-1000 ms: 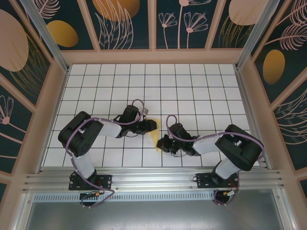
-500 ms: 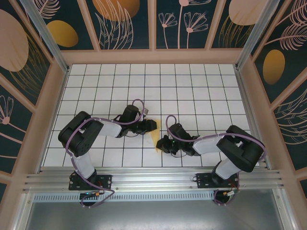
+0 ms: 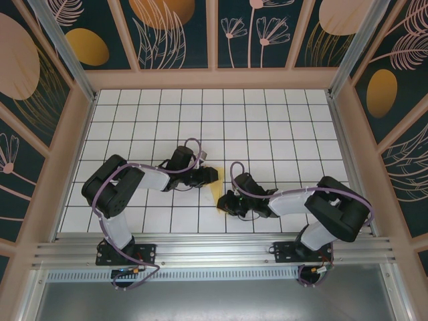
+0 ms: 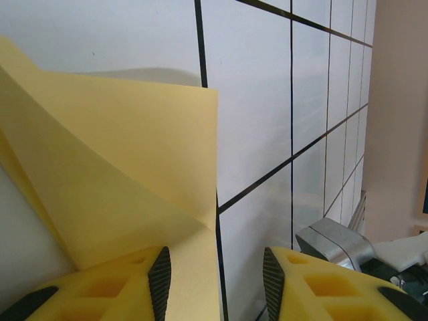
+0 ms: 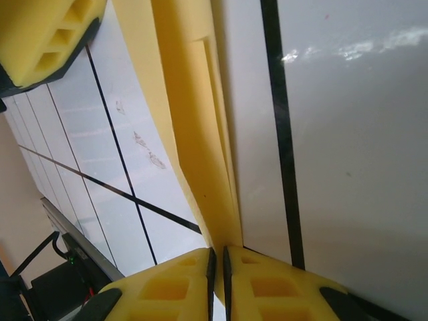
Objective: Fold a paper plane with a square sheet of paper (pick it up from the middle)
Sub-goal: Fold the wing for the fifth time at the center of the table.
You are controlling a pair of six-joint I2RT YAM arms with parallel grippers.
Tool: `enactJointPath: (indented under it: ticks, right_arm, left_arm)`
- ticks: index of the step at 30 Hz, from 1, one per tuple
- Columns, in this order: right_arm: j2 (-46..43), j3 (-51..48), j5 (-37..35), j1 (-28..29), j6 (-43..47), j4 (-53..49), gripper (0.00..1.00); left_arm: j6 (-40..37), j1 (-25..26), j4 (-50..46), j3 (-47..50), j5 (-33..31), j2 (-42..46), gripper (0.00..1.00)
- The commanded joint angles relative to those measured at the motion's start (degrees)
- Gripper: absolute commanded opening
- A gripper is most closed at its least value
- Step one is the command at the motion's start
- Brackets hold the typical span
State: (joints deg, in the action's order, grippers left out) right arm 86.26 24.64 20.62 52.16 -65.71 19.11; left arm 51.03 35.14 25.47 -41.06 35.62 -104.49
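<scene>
The paper plane (image 3: 214, 192) is a slim yellow folded wedge lying on the white grid table (image 3: 267, 127) between the two arms. In the left wrist view one flap of the paper (image 4: 134, 174) stands up from the table along a crease. My left gripper (image 3: 212, 175) is open at its far end; the paper's edge lies between its fingertips (image 4: 214, 284), about midway. My right gripper (image 3: 223, 203) is at the near end, slightly open around the layered folded edge (image 5: 194, 134), with a narrow gap between the pads (image 5: 217, 267).
The tiled table runs out to tan side walls (image 3: 73, 140) and a metal rail (image 3: 214, 247) at the near edge. The left gripper's yellow finger (image 5: 47, 33) shows at the right wrist view's top left. Open tiles lie behind both arms.
The right gripper has crept slightly left along the paper's near end. The left gripper and the paper have hardly moved.
</scene>
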Motion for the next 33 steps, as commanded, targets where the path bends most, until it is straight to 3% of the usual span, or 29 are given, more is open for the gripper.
enactJointPath:
  ticks: [1,9,20,25,33]
  right_arm:
    - [-0.4,0.3,-0.7,0.5,0.9,-5.6,0.10]
    - [3.0,-1.2,-0.1,0.4,-2.1,-5.8,0.04]
    - [-7.3,6.6,-8.5,0.5,2.7,-16.2,0.23]
    - [-8.4,6.3,-6.4,0.5,3.1,-8.4,0.15]
    - [-0.1,5.8,-0.2,-1.5,1.2,3.6,0.04]
  left_arm:
    - [-2.1,0.8,-4.0,0.1,-2.8,-4.4,0.44]
    - [-2.9,0.7,-5.5,-0.4,-2.8,-5.2,0.44]
    - [-3.7,0.7,-6.7,-0.6,-2.8,-5.3,0.43]
    - [-4.1,0.7,-7.4,-1.0,-2.8,-5.7,0.43]
    - [-4.4,0.8,-8.0,-1.0,-2.7,-5.8,0.43]
